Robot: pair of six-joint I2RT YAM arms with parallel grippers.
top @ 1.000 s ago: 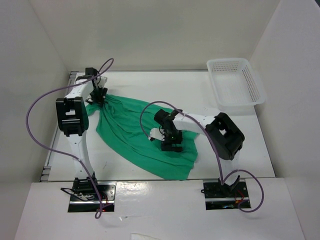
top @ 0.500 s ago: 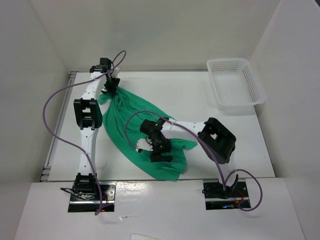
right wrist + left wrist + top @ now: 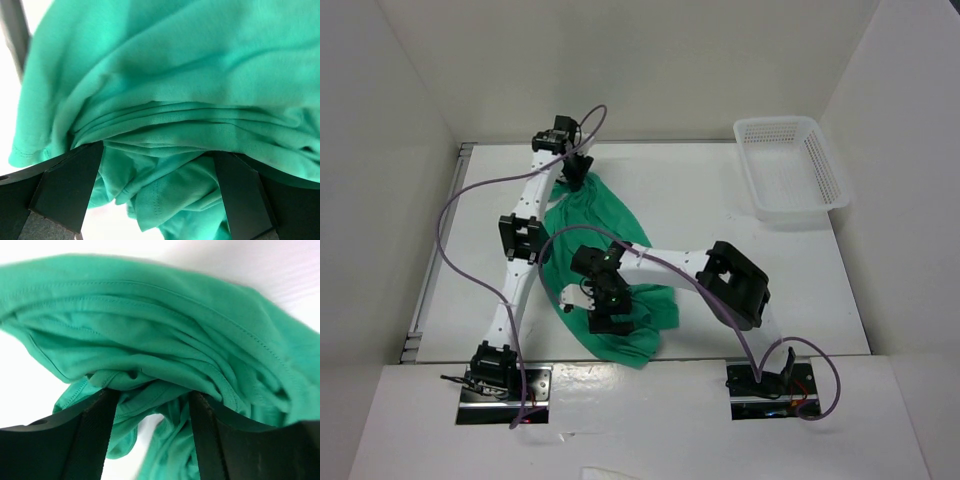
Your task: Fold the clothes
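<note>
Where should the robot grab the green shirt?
Probably at the loose near edge of the green T-shirt, coming straight down from above. The cloth lies bunched and thin on the table, so a top pinch on an outer fold should catch it. The left gripper is pushing the far end.

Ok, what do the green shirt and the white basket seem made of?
Green shirt: thin, soft knit, likely cotton jersey, matte; it bunches in fine folds and shows stitched hems.
White basket: probably moulded plastic; rigid walls pierced with regular mesh holes.
</note>
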